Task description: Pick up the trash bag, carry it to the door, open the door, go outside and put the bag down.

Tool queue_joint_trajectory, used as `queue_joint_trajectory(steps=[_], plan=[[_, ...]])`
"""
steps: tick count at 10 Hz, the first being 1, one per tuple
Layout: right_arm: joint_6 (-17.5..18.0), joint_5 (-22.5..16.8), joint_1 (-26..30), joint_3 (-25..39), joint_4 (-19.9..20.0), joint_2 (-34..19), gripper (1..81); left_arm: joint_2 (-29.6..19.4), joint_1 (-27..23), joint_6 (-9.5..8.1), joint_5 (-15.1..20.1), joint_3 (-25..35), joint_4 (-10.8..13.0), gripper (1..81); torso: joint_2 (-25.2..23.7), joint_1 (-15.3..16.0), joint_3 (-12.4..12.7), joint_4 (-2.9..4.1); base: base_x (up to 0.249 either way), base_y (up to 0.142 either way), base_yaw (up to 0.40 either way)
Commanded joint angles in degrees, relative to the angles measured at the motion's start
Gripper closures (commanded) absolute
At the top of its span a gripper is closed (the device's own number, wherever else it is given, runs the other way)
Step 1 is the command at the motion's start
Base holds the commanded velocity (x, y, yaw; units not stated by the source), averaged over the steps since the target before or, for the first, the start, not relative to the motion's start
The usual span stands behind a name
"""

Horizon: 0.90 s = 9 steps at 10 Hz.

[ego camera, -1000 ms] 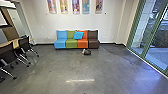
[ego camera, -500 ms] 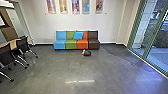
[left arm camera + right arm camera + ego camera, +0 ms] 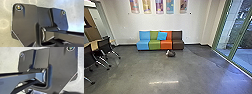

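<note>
A small dark bundle with a whitish part, apparently the trash bag (image 3: 171,53), lies on the floor in the head view, just in front of the orange and brown seats. Nothing touches it. Along the right side runs a glass wall or door (image 3: 240,37) with green frames; which part of it opens, I cannot tell. Paving and some greenery show through the glass.
A row of blue, green, orange and brown seats (image 3: 143,45) stands against the white back wall (image 3: 159,22), with a blue cushion (image 3: 162,36) on it. Black wheeled chairs (image 3: 105,46) and a light-topped table (image 3: 94,45) are at the left. The floor (image 3: 166,70) is grey and smooth.
The head view has shifted slightly: the seats and bundle look a little nearer, and the chairs sit closer to the left edge. The bundle itself has not moved.
</note>
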Motion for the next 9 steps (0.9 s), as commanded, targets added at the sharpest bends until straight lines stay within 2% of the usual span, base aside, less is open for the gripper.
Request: queue_joint_trajectory(steps=[1, 9], plan=[[-0.17, -3.41, 1.91, 0.7, -0.3, -0.64, 1.0, -0.32, -2.03, 0.24, 3.11, 0.48, 0.12, 1.0, -0.01, 0.0, 0.0, 0.0, 0.167, 0.0, 0.0], [-0.17, -3.32, 1.65, 0.87, -0.3, -0.81, 1.0, -0.41, -2.03, 0.24, 3.11, 0.48, -0.06, 1.0, -0.01, 0.0, 0.0, 0.0, 0.171, 0.0, 0.0]])
